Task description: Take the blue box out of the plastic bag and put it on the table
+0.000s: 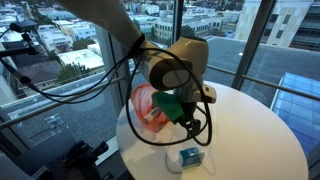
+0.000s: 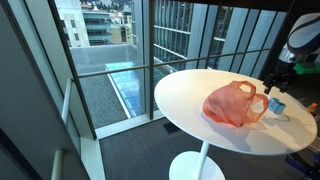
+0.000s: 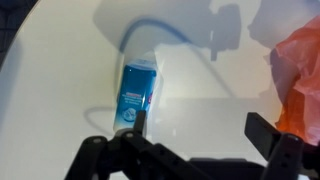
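Observation:
The blue box (image 3: 134, 92) lies on the white round table (image 1: 250, 130), beside the left finger of my gripper (image 3: 200, 128) in the wrist view. It also shows in both exterior views (image 1: 189, 157) (image 2: 277, 104). The gripper (image 1: 190, 118) hangs a little above the box, open, with nothing between its fingers. The red-orange plastic bag (image 1: 148, 106) lies on the table next to the box; it shows in an exterior view (image 2: 233, 104) and at the right edge of the wrist view (image 3: 300, 80).
The table (image 2: 200, 95) stands on a single pedestal next to floor-to-ceiling windows with a railing (image 2: 110, 70). A black cable (image 1: 80, 85) hangs off the arm. Dark equipment (image 1: 80, 158) stands on the floor by the table.

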